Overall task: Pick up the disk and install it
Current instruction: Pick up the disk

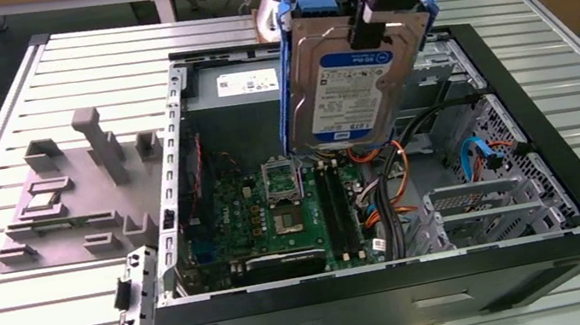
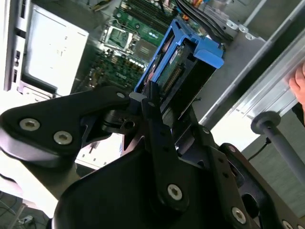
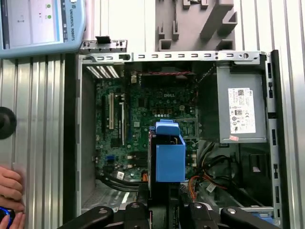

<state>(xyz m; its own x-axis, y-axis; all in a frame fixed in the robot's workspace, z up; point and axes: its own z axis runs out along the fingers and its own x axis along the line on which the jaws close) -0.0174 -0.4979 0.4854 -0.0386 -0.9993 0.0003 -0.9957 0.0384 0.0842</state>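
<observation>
The disk (image 1: 343, 90), a silver-grey drive with a blue-and-white label in blue carrier rails, hangs upright above the open computer case (image 1: 399, 271). My gripper (image 1: 368, 28) is shut on its upper edge, one black finger lying across the labelled face. In the second wrist view the fingers (image 2: 151, 102) clamp the disk (image 2: 188, 57) from both sides. The first wrist view looks down past the gripper (image 3: 167, 202) onto the blue carrier end of the disk (image 3: 170, 155), which is over the motherboard (image 3: 143, 114).
Inside the case are a grey power supply (image 3: 240, 109), loose orange and blue cables (image 1: 474, 156) and a metal drive cage (image 1: 481, 203). A grey fixture (image 1: 77, 194) stands on the slatted table at the exterior view's left. A hand (image 3: 9, 186) and a pendant screen (image 3: 38, 24) are near the table's edge.
</observation>
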